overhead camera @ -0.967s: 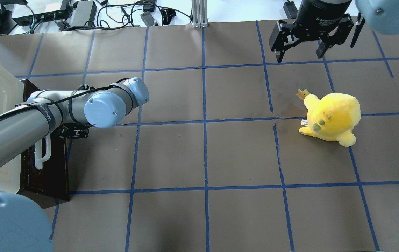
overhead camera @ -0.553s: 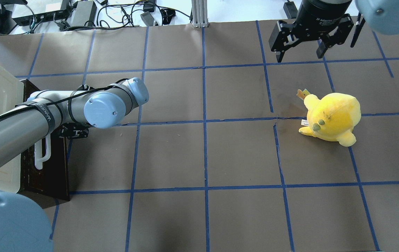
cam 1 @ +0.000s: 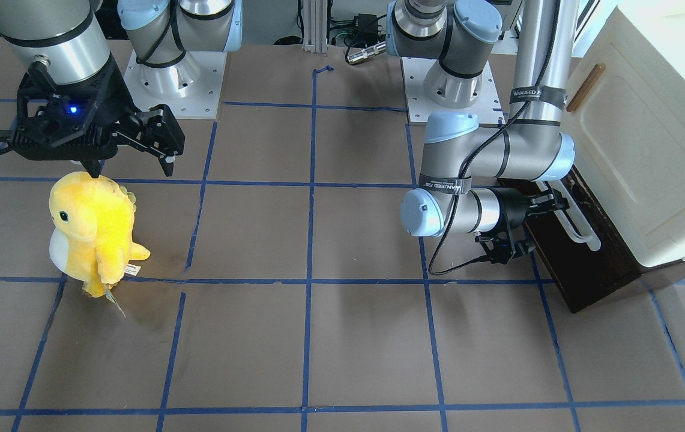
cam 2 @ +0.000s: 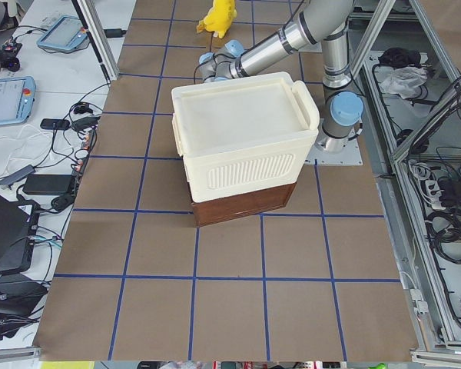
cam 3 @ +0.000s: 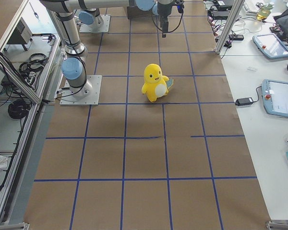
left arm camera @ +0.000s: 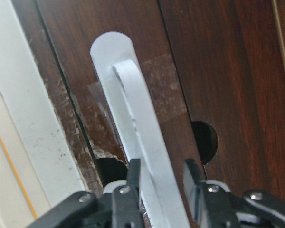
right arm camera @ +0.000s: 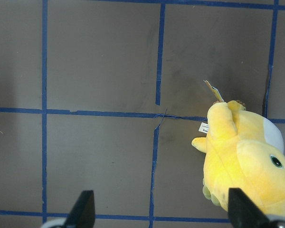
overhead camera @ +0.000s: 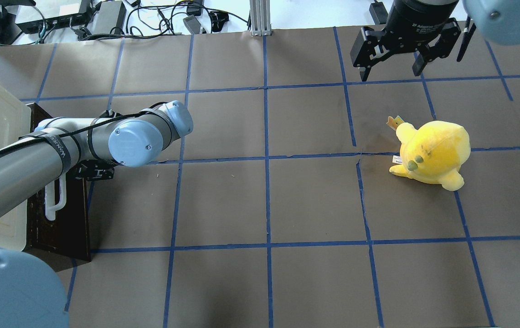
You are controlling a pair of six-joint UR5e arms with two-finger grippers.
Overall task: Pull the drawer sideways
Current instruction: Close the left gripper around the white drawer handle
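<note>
The drawer's dark brown front [cam 1: 582, 264] sits at the foot of the cream cabinet [cam 1: 648, 150], at the table's left end in the overhead view [overhead camera: 64, 218]. Its long white bar handle [cam 1: 576, 225] runs along the front. My left gripper [left arm camera: 161, 173] reaches in sideways, and its two fingers are closing around the handle [left arm camera: 133, 109], one on each side. In the overhead view the arm hides most of this gripper [overhead camera: 91, 171]. My right gripper [overhead camera: 390, 73] hangs open and empty above the far right of the table, just beyond the yellow plush [overhead camera: 433, 152].
The yellow plush dinosaur [cam 1: 90, 228] stands on the right half of the brown, blue-taped table. The cabinet's cream door panel carries a small brown wooden handle [cam 1: 585, 87]. Cables and boxes [overhead camera: 59, 18] lie beyond the table's far edge.
My left arm's elbow has barely moved. The drawer front, the plush and the right gripper have not visibly moved.
</note>
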